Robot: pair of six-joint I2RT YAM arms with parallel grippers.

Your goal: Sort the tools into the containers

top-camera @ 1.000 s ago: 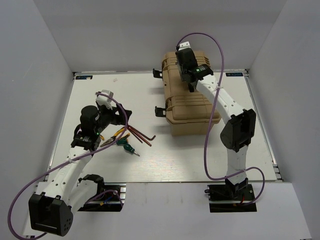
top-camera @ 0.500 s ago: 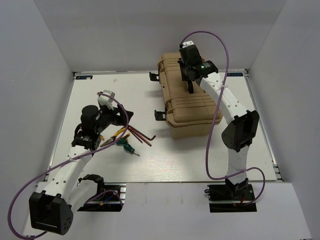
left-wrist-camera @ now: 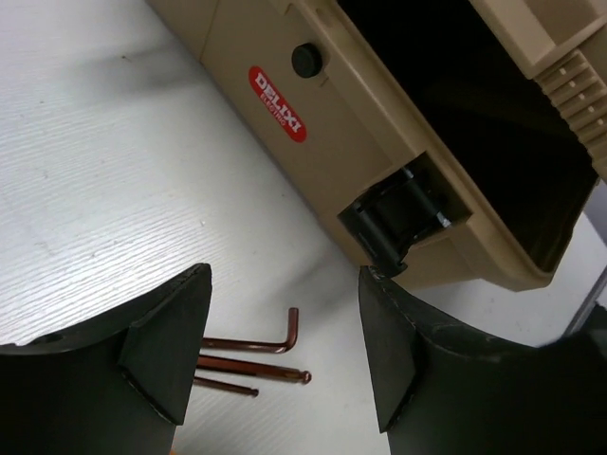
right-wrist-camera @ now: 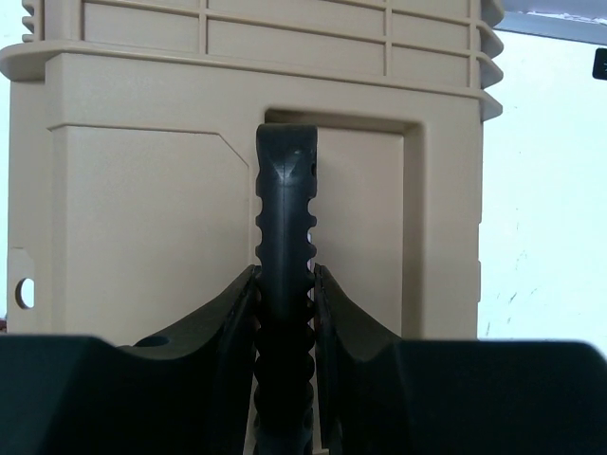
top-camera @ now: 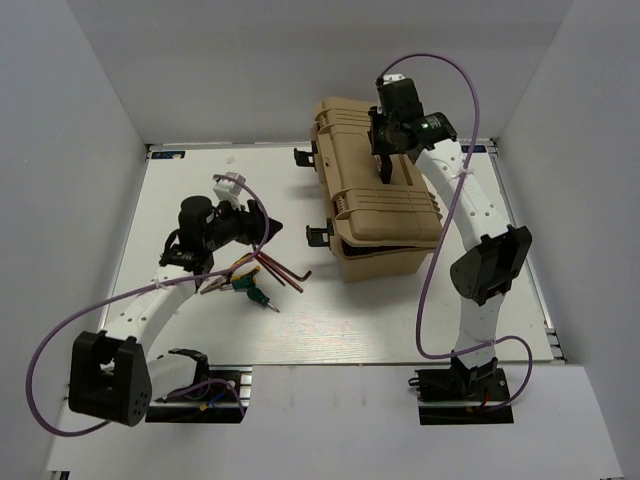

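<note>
The right pincer (right-wrist-camera: 285, 277) is clamped tight on the carry handle (right-wrist-camera: 283, 190), a black ribbed bar with scalloped edges, set in a recess of the tan plastic case (top-camera: 385, 262). Its two dark fingers press against both sides of the bar. The lid (top-camera: 375, 195) is moulded in ridges and panels, and it stands tilted up off the base with a gap along its left side. Through that gap, the left wrist view shows only a dark hollow inside.

The front wall of the case carries a red oval label (left-wrist-camera: 280, 102) and a black hinged latch (left-wrist-camera: 398, 213) that hangs loose.

The left pincer (left-wrist-camera: 282, 275) hovers above the white, faintly grained desk (top-camera: 350, 320) with its blunt black fingers spread wide and nothing between them. Under it lie the hex keys (left-wrist-camera: 251, 344), thin dark-red rods. One is bent into a clear L and another ends in a small ball tip.

From above, the keys lie fanned out left of the case, well apart from it. The yellow-handled pliers (top-camera: 232, 268) sit just beside them, partly under the left arm. The short green-handled screwdriver (top-camera: 252, 293) lies near the pliers, on the side closer to the arm bases. All three lie flat on the desk, outside the case.
</note>
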